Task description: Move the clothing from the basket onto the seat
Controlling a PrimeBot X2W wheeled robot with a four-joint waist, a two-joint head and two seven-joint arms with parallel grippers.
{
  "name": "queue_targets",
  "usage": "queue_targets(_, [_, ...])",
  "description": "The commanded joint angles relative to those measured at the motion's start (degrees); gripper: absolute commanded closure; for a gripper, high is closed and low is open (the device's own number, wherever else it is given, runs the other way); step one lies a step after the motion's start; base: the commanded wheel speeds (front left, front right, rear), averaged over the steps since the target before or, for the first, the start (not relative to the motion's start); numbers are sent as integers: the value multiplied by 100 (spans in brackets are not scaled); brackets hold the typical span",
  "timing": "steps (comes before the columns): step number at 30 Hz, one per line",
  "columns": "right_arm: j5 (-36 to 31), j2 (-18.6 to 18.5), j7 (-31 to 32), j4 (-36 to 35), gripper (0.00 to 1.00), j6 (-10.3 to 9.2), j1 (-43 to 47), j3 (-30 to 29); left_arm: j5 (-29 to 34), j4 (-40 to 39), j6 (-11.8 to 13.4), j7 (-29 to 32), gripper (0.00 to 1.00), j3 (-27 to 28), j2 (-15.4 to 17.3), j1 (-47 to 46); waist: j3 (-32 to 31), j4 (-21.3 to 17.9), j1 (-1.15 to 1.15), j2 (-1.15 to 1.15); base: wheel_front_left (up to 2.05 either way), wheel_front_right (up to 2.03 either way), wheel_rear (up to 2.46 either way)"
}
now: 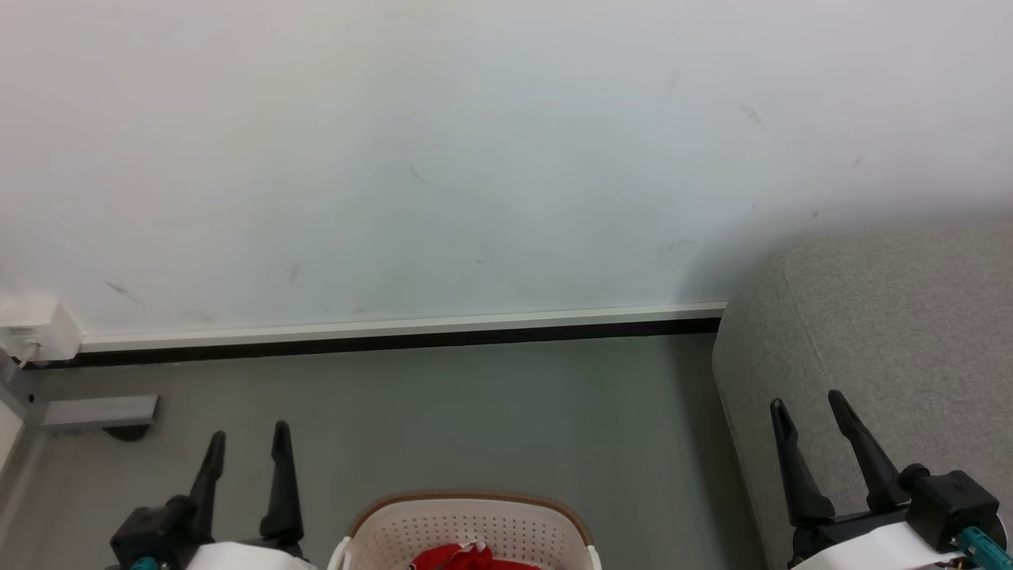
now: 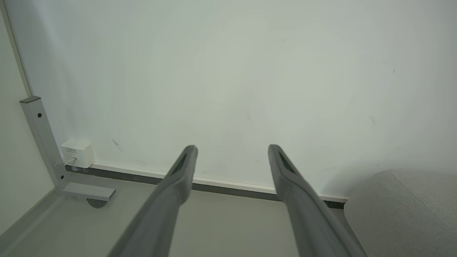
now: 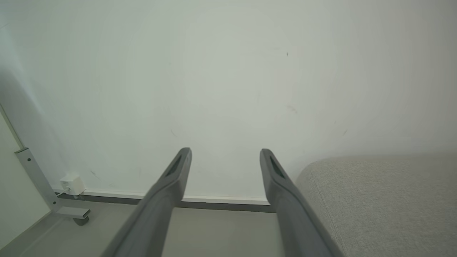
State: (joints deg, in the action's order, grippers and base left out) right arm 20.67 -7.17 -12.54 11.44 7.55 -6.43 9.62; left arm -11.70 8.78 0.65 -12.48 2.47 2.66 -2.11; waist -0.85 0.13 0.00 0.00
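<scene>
- At far left, low on the wall (image 1: 396, 158): a small white socket box (image 1: 36, 328) above the skirting, with a grey metal foot (image 1: 99, 412) on the floor (image 1: 475, 412) just below it.
- Lower left: left tool (image 1: 248, 434), its two dark fingers spread wide with nothing between them. It hangs above the floor and touches nothing.
- Bottom centre: basket (image 1: 467, 500), cream plastic with perforated sides and a brown rim, standing on the floor. Its near part is cut off by the frame edge.
- Inside the basket: clothing (image 1: 463, 558), a red heap with a trace of white, lying within the sides. Neither tool touches it.
- Lower right: right tool (image 1: 807, 400), fingers likewise parted and empty, raised before the rounded corner of the seat (image 1: 894, 317).
- Right: the seat, in grey woven upholstery, stands apart from the basket. No garment lies on the part visible.
- Progress: judged to be at the outset. The garment is not yet lifted. Reaching into the basket, grasping it, carrying it rightward and laying it on the seat are all left to do.
</scene>
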Motion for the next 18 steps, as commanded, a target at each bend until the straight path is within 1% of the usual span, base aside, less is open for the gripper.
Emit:
queue_targets(1, [-114, -44, -47, -21, 0, -10, -64, 27, 140, -32, 23, -61, 0, 4, 46, 32, -2, -1, 0, 0, 0, 0, 0])
queue_targets(18, [-748, -20, -230, -123, 0, -11, -49, 50, 836, -27, 32, -236, 0, -7, 47, 25, -5, -1, 0, 0, 0, 0, 0])
